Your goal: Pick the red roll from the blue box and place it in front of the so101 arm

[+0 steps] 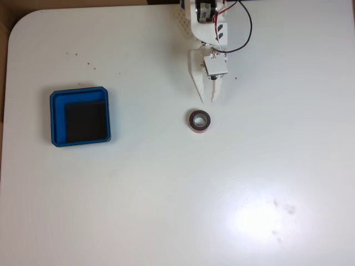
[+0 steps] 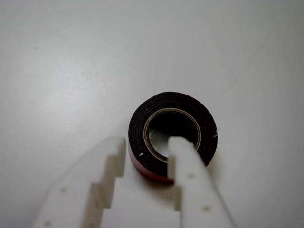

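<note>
Wrist view shows the hand at the bottom of the frame, its two white toothed fingers parted with a gap between them and nothing held. Just past the fingertips lies the red roll, flat on the white worktop, dark face up, a sliver of red at its lower edge. One fingertip overlaps the roll's hollow in this picture; whether it touches the roll I cannot tell.

In the fixed view the hand points down the frame from the so101 arm at the top centre, and the roll sits slightly below the fingertips, apart from them. Further off, at the middle left, the blue box stands with its black floor bare, well apart from the roll.

By my reading, the task looks all but done: the roll is out of the box and lies in front of the arm, let go; only drawing the arm back seems left.

Count: one roll, one box, one arm.
</note>
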Robot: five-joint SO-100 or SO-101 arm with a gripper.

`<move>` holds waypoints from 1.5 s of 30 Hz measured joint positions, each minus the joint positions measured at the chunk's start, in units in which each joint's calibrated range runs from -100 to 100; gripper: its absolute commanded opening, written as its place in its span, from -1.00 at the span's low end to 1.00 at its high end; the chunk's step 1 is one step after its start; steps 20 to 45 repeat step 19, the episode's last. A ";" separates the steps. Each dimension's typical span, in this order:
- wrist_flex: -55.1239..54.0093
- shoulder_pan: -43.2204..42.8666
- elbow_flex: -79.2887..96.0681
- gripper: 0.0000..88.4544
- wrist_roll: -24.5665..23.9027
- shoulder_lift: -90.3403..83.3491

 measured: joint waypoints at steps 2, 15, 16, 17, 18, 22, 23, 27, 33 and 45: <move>0.00 0.00 0.00 -0.97 0.00 0.00; 0.00 0.00 0.00 -0.98 0.00 0.00; 0.00 0.00 0.00 -0.98 0.00 -0.08; 0.00 0.00 0.00 -0.98 0.00 -0.08; 0.00 0.00 0.00 -0.98 0.00 -0.08; 0.00 0.00 0.00 -0.98 0.00 -0.08; 0.00 0.00 0.00 -0.98 0.00 -0.08; 0.00 0.00 0.00 -0.98 0.00 -0.08; 0.00 0.00 0.00 -0.98 0.00 -0.08; 0.00 0.00 0.00 -0.98 0.00 -0.08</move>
